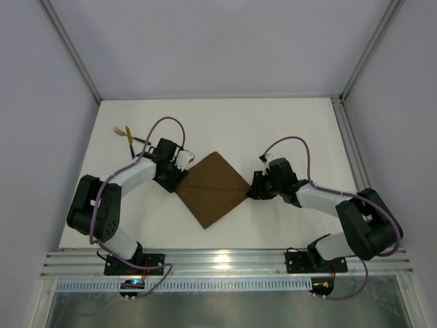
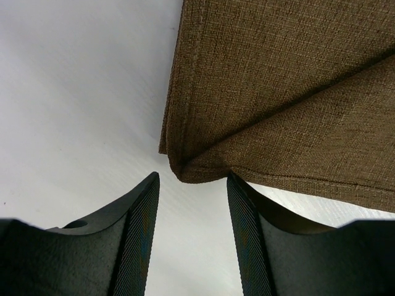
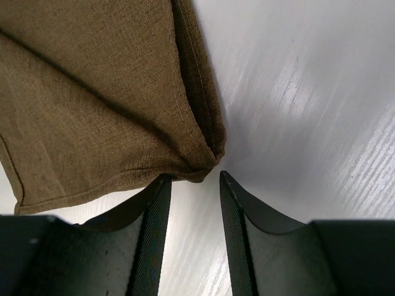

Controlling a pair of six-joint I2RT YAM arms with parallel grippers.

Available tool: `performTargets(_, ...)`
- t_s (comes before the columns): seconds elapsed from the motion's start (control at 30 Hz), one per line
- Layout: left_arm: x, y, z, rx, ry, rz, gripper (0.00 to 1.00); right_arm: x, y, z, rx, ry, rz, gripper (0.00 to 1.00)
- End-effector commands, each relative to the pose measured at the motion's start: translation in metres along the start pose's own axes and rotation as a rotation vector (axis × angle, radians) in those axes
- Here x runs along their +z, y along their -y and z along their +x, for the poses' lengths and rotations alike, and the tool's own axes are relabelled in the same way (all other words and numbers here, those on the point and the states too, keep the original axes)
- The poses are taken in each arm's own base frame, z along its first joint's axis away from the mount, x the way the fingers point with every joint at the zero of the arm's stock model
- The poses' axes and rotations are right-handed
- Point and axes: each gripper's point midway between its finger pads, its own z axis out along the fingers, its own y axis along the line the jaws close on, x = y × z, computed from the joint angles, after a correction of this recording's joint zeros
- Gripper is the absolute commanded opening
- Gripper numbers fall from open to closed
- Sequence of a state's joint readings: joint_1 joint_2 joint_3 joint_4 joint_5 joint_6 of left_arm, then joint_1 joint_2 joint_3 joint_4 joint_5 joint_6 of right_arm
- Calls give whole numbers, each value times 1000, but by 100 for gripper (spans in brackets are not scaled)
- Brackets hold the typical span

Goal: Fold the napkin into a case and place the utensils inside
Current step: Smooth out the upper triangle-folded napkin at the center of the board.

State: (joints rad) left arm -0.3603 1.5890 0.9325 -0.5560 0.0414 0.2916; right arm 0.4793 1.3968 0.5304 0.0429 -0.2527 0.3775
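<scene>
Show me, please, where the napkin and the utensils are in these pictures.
napkin (image 1: 212, 188): top view, the centre of the brown cloth.
utensils (image 1: 125, 131): top view, the gold-coloured ends, far left on the table.

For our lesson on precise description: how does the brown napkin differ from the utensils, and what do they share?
Size: the napkin is one broad cloth; the utensils are small, slim pieces. Colour: the napkin is plain dark brown; the utensils have gold heads and black handles. Place: the napkin lies mid-table as a diamond; the utensils lie at the far left. Both rest on the white table.
</scene>
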Motion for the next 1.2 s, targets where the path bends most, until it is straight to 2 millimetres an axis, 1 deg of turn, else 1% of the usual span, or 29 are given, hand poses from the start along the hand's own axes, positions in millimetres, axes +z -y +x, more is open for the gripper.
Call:
performTargets(0.0, 6, -4, -1, 3, 10, -28, 50, 7, -3, -11, 54, 55, -35, 40)
performTargets(0.03, 7, -4, 0, 5, 8, -29, 49, 9, -1, -12, 65, 59, -24, 38)
performTargets(0.07, 8, -5, 0, 5, 7, -34, 48, 11, 1, -10, 75, 55, -20, 34)
performTargets(0.13, 11, -4, 2, 5, -3, -30, 47, 13, 5, -14, 118, 80, -20, 28)
performTargets(0.17, 12, -5, 2, 8, -1, -31, 45, 13, 6, -14, 133, 84, -19, 21)
performTargets(0.2, 13, -4, 3, 11, -4, -31, 42, 13, 7, -17, 142, 96, -18, 18)
performTargets(0.23, 13, -9, 5, 12, -13, -57, 40, 12, 8, -18, 151, 99, -13, 16)
performTargets(0.27, 14, -10, 6, 14, -18, -61, 36, 11, 11, -19, 157, 106, 5, 13)
performTargets(0.37, 16, -10, 9, 17, -25, -63, 29, 9, 16, -25, 168, 138, 30, 7)
performTargets(0.47, 18, -10, 9, 17, -29, -64, 27, 7, 13, -32, 171, 169, 17, 5)
performTargets(0.53, 19, -10, 9, 17, -30, -64, 26, 8, 11, -34, 170, 168, 11, 4)
performTargets(0.67, 18, -11, 8, 18, -28, -65, 25, 7, 14, -39, 166, 181, 27, 4)
performTargets(0.7, 18, -11, 8, 18, -28, -65, 25, 7, 15, -39, 164, 182, 29, 6)
performTargets(0.73, 18, -11, 8, 18, -27, -64, 25, 6, 14, -40, 157, 182, 26, 12)
performTargets(0.8, 16, -11, 6, 18, -20, -63, 25, 4, 15, -39, 138, 163, 41, 16)
performTargets(0.83, 15, -10, 5, 18, -18, -56, 25, -1, 13, -45, 127, 176, 43, 20)
performTargets(0.87, 13, -10, 3, 18, -10, -56, 25, -5, 16, -39, 125, 153, 64, 22)
performTargets(0.9, 12, -9, 3, 18, -9, -51, 25, -9, 17, -40, 109, 152, 77, 24)
performTargets(0.93, 10, -8, 2, 20, -3, -47, 25, -20, 20, -40, 107, 155, 111, 27)
performTargets(1.0, 8, -8, 0, 20, 2, -47, 26, -31, 23, -39, 92, 154, 146, 29)
performTargets(1.03, 7, -8, 0, 22, 2, -47, 26, -40, 22, -40, 90, 159, 158, 32)
performTargets(1.07, 7, -8, 0, 20, 2, -47, 26, -43, 21, -40, 85, 160, 156, 32)
performTargets(1.1, 6, -8, -1, 20, 3, -47, 26, -45, 19, -40, 81, 160, 148, 32)
performTargets(1.17, 5, -9, -1, 19, 5, -48, 27, -46, 7, -42, 73, 161, 93, 32)
